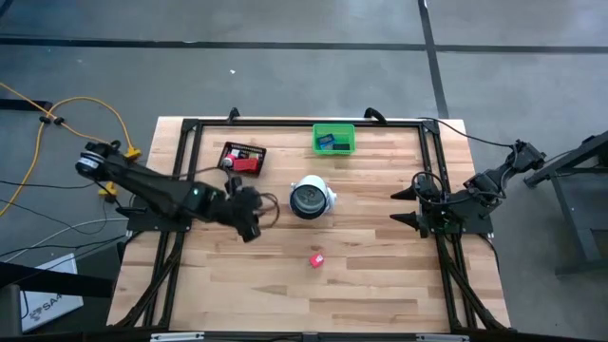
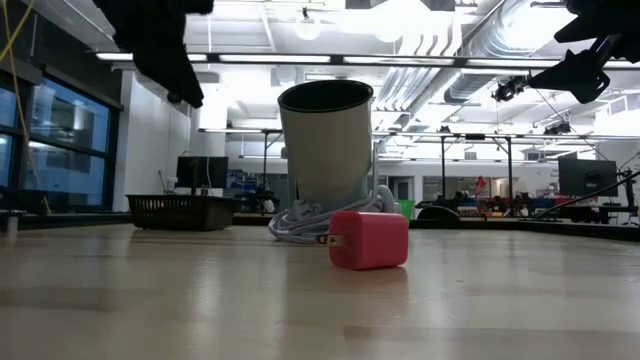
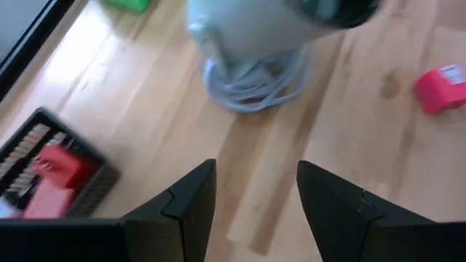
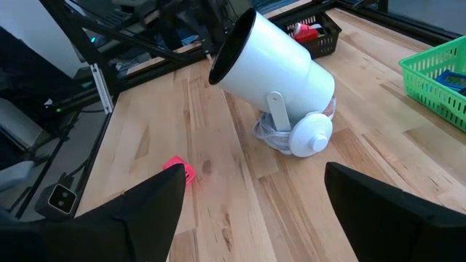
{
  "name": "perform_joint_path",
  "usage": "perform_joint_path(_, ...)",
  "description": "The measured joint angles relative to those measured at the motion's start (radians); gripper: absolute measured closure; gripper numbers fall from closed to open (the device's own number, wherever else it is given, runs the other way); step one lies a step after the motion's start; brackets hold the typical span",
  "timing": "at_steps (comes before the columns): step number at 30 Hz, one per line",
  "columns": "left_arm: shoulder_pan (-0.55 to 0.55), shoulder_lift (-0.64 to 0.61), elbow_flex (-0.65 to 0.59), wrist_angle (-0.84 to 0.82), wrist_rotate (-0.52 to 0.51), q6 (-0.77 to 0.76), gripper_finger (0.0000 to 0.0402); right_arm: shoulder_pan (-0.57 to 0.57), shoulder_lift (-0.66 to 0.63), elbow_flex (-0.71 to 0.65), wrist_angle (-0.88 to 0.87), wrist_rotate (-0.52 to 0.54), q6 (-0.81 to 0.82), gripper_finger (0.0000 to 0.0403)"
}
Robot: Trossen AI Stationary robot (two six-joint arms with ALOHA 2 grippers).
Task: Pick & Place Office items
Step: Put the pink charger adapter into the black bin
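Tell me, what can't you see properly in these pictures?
- Inside the green bin, high view: the blue pieces are too small to name.
- Black mesh tray, left wrist view: blurred and cut off by the edge, so its red things stay unclear.
- White lamp, low view: it hides the table behind it.
- Pink charger plug, right wrist view: partly behind the right gripper's finger.

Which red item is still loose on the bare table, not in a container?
The pink-red charger block, alone on the wood in front of the white lamp. The other red pieces lie inside the black mesh tray.
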Motion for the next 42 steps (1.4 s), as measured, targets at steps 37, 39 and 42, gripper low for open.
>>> perform_joint_path(37, -0.289, 0.673, 0.46, 0.186, -0.274, -0.383, 0.0218, 0.0, 0.0, 0.0, 0.0, 0.0, 0.0, 0.0086)
perform_joint_path(39, -0.302, 0.698, 0.458, 0.182, -0.298, -0.426, 0.0218, 0.0, 0.0, 0.0, 0.0, 0.0, 0.0, 0.0086)
perform_joint_path(42, -0.308, 0.723, 0.458, 0.19, -0.314, -0.476, 0.0218, 0.0, 0.0, 0.0, 0.0, 0.0, 0.0, 0.0086)
